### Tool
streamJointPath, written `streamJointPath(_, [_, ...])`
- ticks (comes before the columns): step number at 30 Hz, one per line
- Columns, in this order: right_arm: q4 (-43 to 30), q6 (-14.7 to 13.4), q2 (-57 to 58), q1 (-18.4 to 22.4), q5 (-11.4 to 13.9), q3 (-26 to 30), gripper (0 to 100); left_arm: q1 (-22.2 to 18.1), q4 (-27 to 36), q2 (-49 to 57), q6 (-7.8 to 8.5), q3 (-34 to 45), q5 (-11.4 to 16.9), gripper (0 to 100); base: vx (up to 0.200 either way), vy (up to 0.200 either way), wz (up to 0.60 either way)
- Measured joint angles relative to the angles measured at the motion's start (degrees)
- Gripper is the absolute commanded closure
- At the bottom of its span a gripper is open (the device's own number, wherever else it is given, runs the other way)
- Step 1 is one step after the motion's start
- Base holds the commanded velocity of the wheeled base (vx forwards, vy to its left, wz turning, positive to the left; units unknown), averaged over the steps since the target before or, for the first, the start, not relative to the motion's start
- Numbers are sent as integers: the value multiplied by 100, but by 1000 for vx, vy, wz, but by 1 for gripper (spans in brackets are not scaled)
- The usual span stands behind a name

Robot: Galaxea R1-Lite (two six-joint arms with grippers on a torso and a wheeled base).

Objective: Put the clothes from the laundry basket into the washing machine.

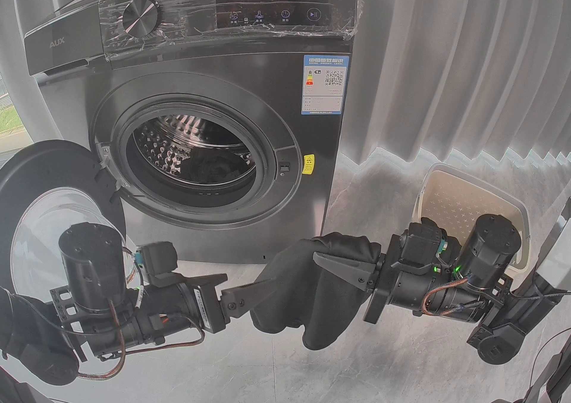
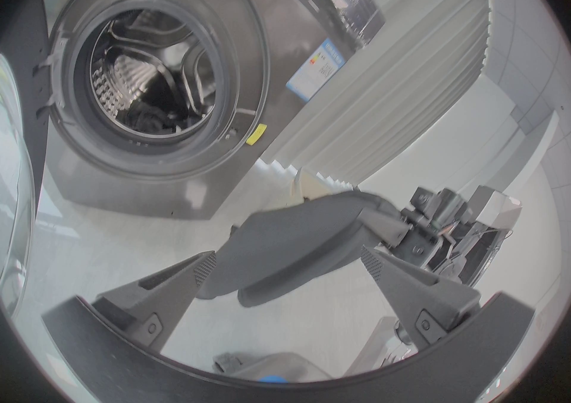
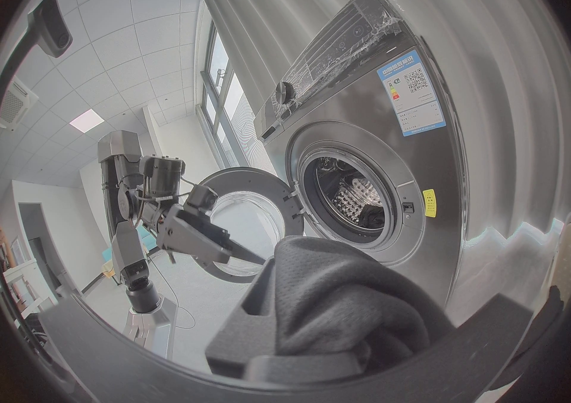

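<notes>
Right hand (image 1: 327, 270) grips garment (image 1: 303, 297) — left hand (image 2: 288, 259) perhaps touching.

Black garment (image 1: 303, 297), gunmetal-grey washing machine (image 1: 196, 74), cream laundry basket (image 1: 458, 202) with a cross-cut lattice, pale grey curtain (image 1: 464, 47).

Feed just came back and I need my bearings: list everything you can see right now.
washer: one, grey, on the floor ahead
door: one, dark, swung open at the washer's left
clothes: count unclear, dark, inside the drum
garment: one, black, hanging from the right hand
basket: one, cream, on the floor right of the washer
curtain: white, behind the washer
left hand: open, beside the garment
right hand: shut on the garment
</notes>
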State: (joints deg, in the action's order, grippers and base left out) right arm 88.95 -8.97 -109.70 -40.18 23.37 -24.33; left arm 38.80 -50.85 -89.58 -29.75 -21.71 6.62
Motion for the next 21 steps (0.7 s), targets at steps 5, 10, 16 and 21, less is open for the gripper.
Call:
streamJointPath(5, [-2, 6, 0, -44, 9, -2, 100, -113, -436, 57, 380, 22, 5, 0, 0, 0, 0])
streamJointPath(10, [-2, 0, 85, -127, 20, -6, 100, -226, -850, -35, 1067, 176, 11, 0, 0, 0, 0])
streamJointPath(16, [-2, -49, 243, -286, 20, -41, 100, -271, -1892, -364, 1645, 485, 11, 0, 0, 0, 0])
streamJointPath(21, [-2, -73, 334, -386, 22, -72, 100, -282, -3151, -901, 1938, 689, 9, 0, 0, 0, 0])
